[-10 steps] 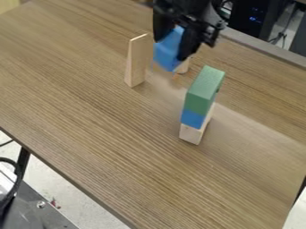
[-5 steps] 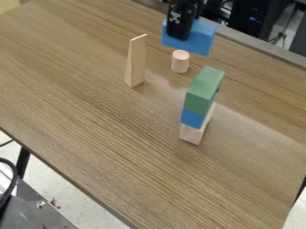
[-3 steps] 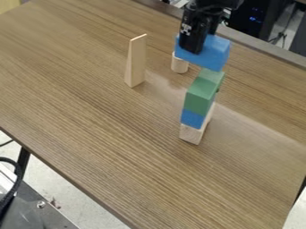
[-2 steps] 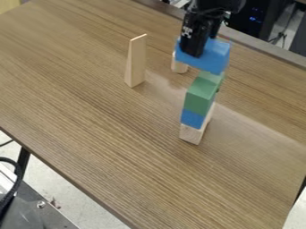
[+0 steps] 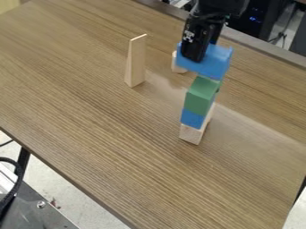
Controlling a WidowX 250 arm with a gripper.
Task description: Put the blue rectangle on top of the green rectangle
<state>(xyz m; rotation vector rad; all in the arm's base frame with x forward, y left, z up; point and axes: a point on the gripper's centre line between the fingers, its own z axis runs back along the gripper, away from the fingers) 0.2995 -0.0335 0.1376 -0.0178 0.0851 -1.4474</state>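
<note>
- Wood-grained tabletop (image 5: pixel 90 112) carries a pale wedge (image 5: pixel 135 62), a peg (image 5: pixel 177 67) and a small stack crowned by the green rectangle (image 5: pixel 199 97).
- Black gripper (image 5: pixel 202 49) pinches the blue rectangle (image 5: pixel 215 62) between its fingers, over the far end of the green one.
- Placing looks to be the step in hand; from where I stand, I can't quite tell whether blue touches green.
- Next, I'd say, it wants centring toward the near end, a gentle lowering, then letting go once it sits level.
- Compared with a second ago, the blue rectangle has come across to the stack and now partly hides the peg and green top.
</note>
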